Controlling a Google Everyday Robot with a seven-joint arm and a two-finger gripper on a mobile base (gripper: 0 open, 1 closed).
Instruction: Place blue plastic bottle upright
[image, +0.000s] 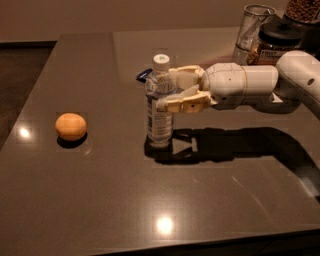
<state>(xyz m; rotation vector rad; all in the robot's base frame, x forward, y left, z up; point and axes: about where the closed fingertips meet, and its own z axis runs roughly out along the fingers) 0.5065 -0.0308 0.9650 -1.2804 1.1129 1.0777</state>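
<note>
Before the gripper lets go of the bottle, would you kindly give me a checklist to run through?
1. The blue plastic bottle stands upright, cap up: ok.
2. Its base meets the table: not yet.
3. The gripper holds the bottle's upper half, one finger each side: ok.
4. The orange lies well apart, on the left: ok.
5. Arm's clearance from the glass jar behind it: cannot tell.

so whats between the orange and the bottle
Only bare table, in the camera view. The gripper holds the blue plastic bottle on the side away from the orange.
</note>
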